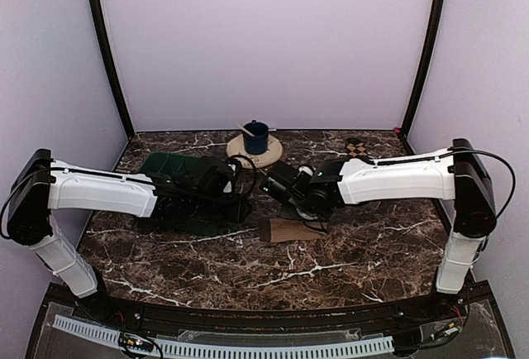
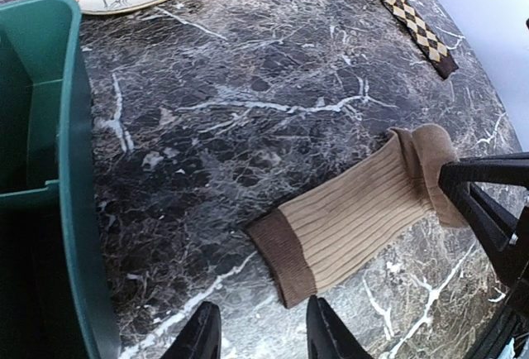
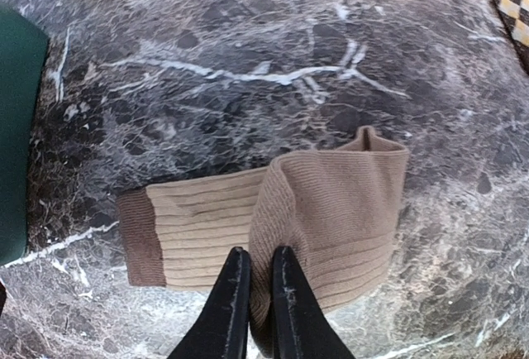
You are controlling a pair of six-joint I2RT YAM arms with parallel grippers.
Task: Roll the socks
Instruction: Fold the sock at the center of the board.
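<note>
The tan-brown sock (image 3: 331, 210) lies on the marble with its dark cuff (image 3: 139, 239) to the left and its toe half folded back over the ribbed leg. My right gripper (image 3: 258, 293) is shut on the raised fold of that sock. In the top view this gripper (image 1: 312, 214) sits right over the sock (image 1: 289, 230). My left gripper (image 2: 260, 338) is open with nothing in it, hovering just short of the sock's cuff (image 2: 285, 251). The checkered sock (image 2: 405, 11) lies flat as a long strip at the far right (image 1: 357, 148).
A green bin (image 2: 50, 169) stands close on the left (image 1: 178, 169), under the left arm. A patterned plate (image 1: 248, 154) with a blue cup (image 1: 255, 136) sits at the back middle. The right arm's black fingers (image 2: 488, 202) show at the left wrist view's right edge.
</note>
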